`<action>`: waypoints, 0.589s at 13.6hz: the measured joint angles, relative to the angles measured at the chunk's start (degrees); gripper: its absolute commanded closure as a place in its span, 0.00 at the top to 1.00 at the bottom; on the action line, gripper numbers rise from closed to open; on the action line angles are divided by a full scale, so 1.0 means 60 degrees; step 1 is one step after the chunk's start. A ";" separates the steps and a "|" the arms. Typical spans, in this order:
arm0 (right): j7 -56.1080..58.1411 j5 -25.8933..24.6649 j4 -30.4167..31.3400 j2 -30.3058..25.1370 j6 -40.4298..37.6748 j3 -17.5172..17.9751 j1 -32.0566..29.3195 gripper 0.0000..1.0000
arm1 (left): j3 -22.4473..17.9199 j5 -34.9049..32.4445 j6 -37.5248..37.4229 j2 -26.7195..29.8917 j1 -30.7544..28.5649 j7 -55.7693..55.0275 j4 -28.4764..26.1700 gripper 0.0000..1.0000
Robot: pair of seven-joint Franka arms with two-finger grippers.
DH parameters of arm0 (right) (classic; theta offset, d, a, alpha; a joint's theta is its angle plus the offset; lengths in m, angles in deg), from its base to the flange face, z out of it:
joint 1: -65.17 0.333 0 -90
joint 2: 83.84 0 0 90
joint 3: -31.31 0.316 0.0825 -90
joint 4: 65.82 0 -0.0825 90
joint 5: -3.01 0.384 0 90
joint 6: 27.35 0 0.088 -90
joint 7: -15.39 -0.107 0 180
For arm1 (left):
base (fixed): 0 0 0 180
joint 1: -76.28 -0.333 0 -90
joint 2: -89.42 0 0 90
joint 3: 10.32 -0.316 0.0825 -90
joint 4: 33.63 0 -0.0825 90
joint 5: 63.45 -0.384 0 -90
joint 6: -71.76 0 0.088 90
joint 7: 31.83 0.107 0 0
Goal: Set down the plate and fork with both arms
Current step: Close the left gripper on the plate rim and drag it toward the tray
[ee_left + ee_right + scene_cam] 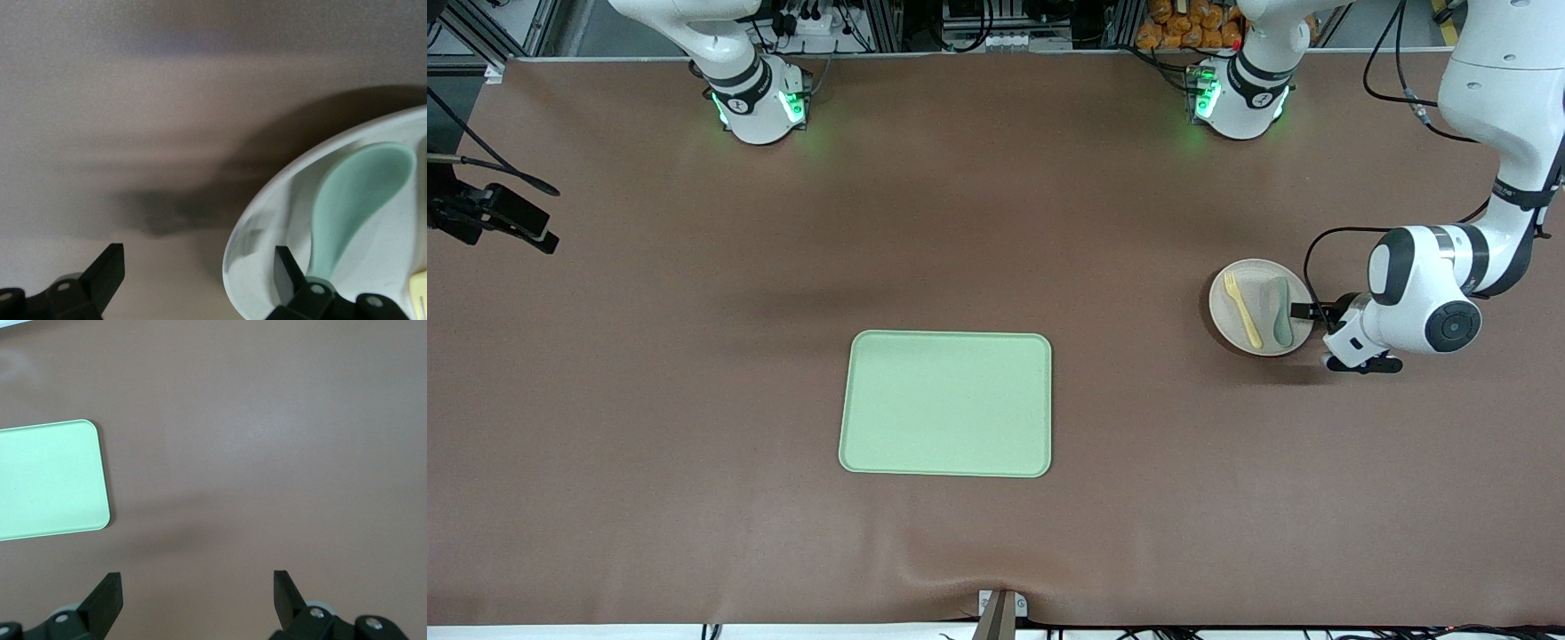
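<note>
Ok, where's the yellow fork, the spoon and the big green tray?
fork [1242, 310], front view, middle of its handle.
spoon [353, 193], left wrist view, on its bowl.
tray [946, 404], front view, bare middle of its flat floor.

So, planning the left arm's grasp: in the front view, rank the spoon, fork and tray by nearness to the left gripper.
From the left gripper, at the plate's rim:
1. Spoon, on the plate, gripper side.
2. Fork, on the plate beside the spoon.
3. Tray, mid-table.

Left gripper [197, 280] straddles plate [1225, 322] rim; spoon [357, 197] apparently crowds inner finger [288, 273]; bare table [1138, 222] around.
</note>
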State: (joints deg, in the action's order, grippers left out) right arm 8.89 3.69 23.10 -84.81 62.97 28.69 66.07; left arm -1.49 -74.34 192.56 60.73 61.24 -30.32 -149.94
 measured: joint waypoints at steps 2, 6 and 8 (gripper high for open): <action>0.0000 0.0003 0.0000 0.0009 0.0000 -0.0015 -0.0001 1.00 | 0.0005 -0.0001 0.0003 -0.0004 0.0004 0.0002 0.0000 0.00; 0.0000 0.0005 0.0000 0.0016 -0.0001 -0.0027 -0.0002 1.00 | 0.0101 -0.0002 0.0005 -0.0008 0.0051 0.0008 -0.0001 0.00; 0.0000 0.0009 0.0000 0.0016 -0.0001 -0.0027 -0.0002 1.00 | 0.0174 -0.0002 0.0005 -0.0008 0.0106 0.0008 -0.0002 0.00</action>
State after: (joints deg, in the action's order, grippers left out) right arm 8.89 3.75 23.10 -84.71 62.97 28.53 66.06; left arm -0.44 -74.36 192.60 60.69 61.88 -30.27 -149.94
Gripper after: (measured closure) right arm 0.000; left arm 0.753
